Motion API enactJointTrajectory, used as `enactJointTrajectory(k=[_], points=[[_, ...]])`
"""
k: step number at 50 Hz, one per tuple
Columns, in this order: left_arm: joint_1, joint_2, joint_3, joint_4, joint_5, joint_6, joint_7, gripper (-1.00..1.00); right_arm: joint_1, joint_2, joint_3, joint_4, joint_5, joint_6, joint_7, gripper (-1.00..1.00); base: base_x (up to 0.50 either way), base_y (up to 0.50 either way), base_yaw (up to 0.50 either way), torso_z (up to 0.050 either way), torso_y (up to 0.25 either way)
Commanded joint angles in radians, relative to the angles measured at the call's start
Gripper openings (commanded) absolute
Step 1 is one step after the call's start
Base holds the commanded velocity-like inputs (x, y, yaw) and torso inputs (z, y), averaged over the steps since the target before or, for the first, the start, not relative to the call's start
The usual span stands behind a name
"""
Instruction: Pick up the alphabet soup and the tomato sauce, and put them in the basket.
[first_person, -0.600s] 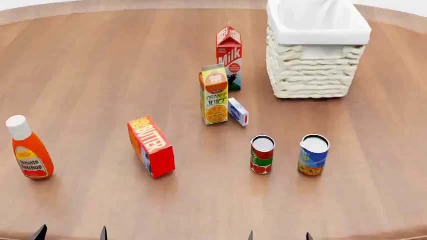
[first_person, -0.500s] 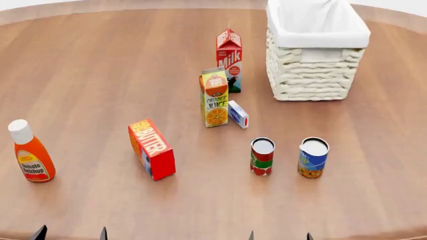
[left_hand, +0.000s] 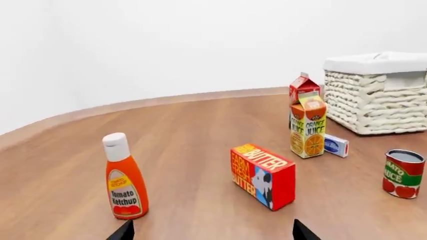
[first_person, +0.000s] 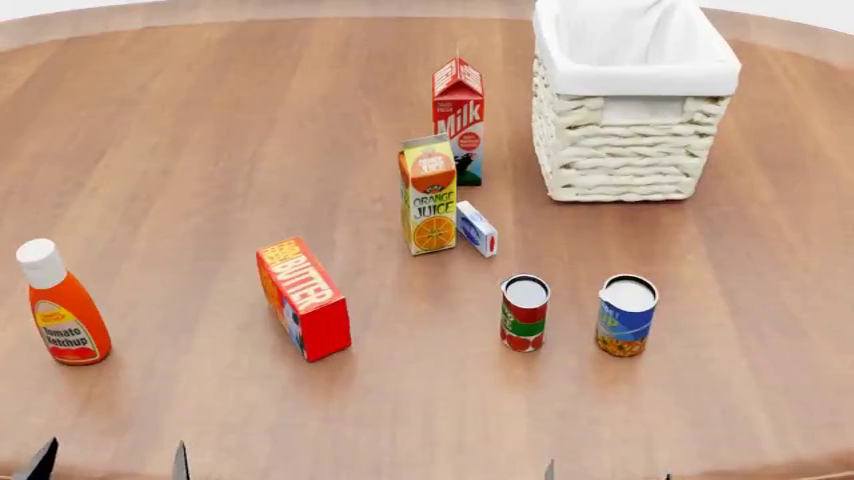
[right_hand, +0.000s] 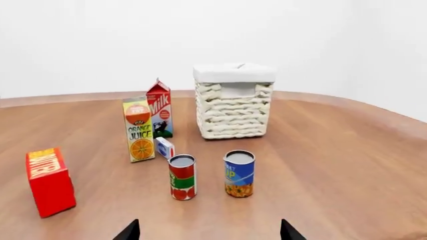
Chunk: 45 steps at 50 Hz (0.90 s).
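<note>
Both pairs of fingertips have shifted apart along the head view's near edge since before. Left gripper (first_person: 110, 462) and right gripper (first_person: 607, 470) spread wide, holding nothing. Tomato sauce (first_person: 525, 312) and alphabet soup (first_person: 626, 314) upright, side by side on table (first_person: 200, 150), basket (first_person: 630, 100) behind them.
</note>
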Motion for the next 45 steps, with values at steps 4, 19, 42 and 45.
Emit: enactJointTrajectory(k=[4, 19, 42, 45], points=[[0.029, -0.01, -0.039, 0.253, -0.059, -0.117, 0.009, 1.0, -0.025, 0.046, 0.039, -0.411, 0.017, 0.21, 0.013, 1.0, 0.0, 0.0, 0.0, 0.0, 0.0], [0.073, -0.042, -0.05, 0.566, -0.106, -0.248, -0.019, 1.0, 0.055, 0.098, 0.079, -0.815, 0.091, 0.485, 0.056, 1.0, 0.0, 0.0, 0.0, 0.0, 0.0], [0.078, -0.07, -0.026, 0.586, -0.128, -0.251, -0.05, 1.0, 0.063, 0.137, 0.083, -0.835, 0.127, 0.511, 0.063, 1.0, 0.22, 0.0, 0.0, 0.0, 0.0], [0.077, -0.074, -0.024, 0.591, -0.13, -0.254, -0.054, 1.0, 0.065, 0.137, 0.083, -0.835, 0.132, 0.511, 0.065, 1.0, 0.5, 0.0, 0.0, 0.0, 0.0]])
